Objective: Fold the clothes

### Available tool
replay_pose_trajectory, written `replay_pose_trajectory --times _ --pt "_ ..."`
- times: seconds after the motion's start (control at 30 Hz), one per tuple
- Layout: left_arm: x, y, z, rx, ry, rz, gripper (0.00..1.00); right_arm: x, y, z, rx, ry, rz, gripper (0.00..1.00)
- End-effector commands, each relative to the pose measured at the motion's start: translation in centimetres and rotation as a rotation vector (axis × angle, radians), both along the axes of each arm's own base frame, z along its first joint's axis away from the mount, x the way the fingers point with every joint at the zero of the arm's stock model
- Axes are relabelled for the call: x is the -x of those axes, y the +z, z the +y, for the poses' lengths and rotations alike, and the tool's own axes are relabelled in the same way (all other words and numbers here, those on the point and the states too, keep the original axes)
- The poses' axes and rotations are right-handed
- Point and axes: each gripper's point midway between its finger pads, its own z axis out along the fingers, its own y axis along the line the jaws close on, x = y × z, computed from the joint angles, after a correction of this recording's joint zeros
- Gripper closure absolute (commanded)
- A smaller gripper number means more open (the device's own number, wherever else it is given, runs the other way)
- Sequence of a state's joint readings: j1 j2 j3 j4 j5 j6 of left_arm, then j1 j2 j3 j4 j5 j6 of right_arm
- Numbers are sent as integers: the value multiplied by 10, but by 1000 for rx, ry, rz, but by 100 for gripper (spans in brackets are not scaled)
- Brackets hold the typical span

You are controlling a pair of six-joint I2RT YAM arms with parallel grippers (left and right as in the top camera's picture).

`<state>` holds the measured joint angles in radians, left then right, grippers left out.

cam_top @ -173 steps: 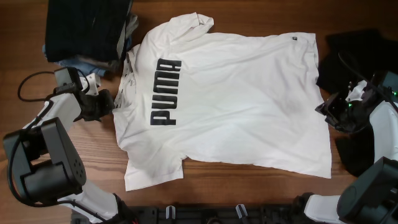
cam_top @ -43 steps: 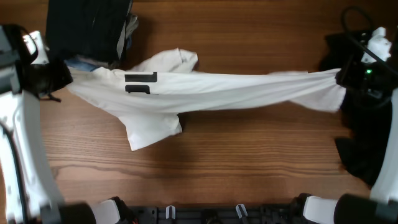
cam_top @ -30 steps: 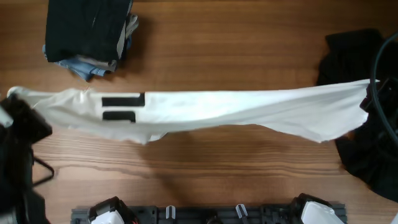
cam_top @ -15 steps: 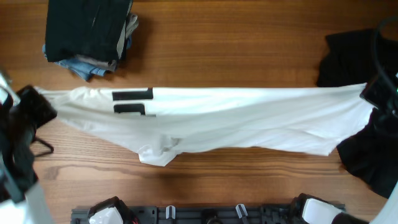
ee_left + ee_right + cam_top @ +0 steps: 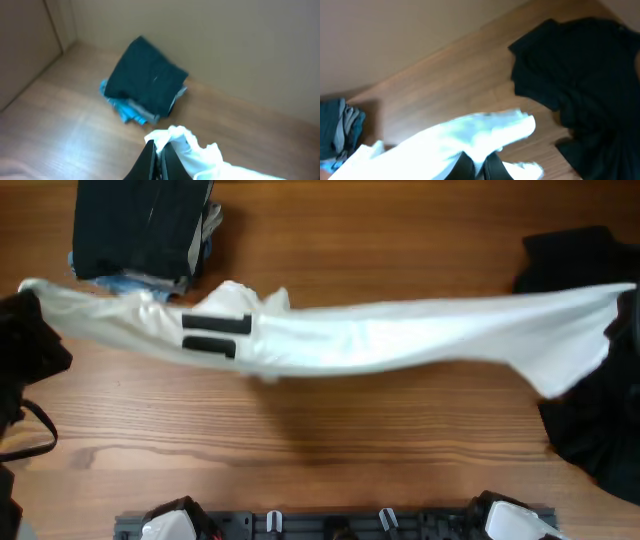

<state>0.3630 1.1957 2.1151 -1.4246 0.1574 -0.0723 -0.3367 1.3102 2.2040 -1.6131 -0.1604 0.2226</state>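
T-shirt (image 5: 400,335), taut white band with black marks, ends pinched in left gripper (image 5: 159,155) and right gripper (image 5: 479,167)

You've got the T-shirt (image 5: 400,335) stretched into one long band, running from the left edge of the table (image 5: 330,240) to the right edge. Its shadow falls on the wood toward the near edge. The black lettering (image 5: 215,335) shows as two bars near the left end. The left arm (image 5: 30,345) is a dark blur at the shirt's left end. A folded dark stack (image 5: 140,225) sits in the far-left corner, and a black garment (image 5: 585,420) lies along the right edge.
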Motion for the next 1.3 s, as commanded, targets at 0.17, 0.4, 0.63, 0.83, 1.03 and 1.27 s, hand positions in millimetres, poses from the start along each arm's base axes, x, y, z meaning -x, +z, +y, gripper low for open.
replay_pose_trajectory --times 0.17,0.4,0.63,0.83,1.03,1.27 --pt "10 5 17 -63 94 -1 96 20 19 0 14 -57 -76 95" --pt "-88 -42 -6 147 -209 118 96 -84 -27 -16 -49 85 53 96" --pt "-139 -53 -6 108 -302 100 96 -123 -15 -18 -15 167 -48 96" --pt "-75 -11 -6 -4 -192 29 96 -50 19 3 19 141 -93 96" --pt "-1 21 5 -134 -8 -49 96 10 28 8 24 26 -100 96" --pt "-33 -10 -6 -27 -114 56 96 -15 2 -8 -5 -23 3 88"
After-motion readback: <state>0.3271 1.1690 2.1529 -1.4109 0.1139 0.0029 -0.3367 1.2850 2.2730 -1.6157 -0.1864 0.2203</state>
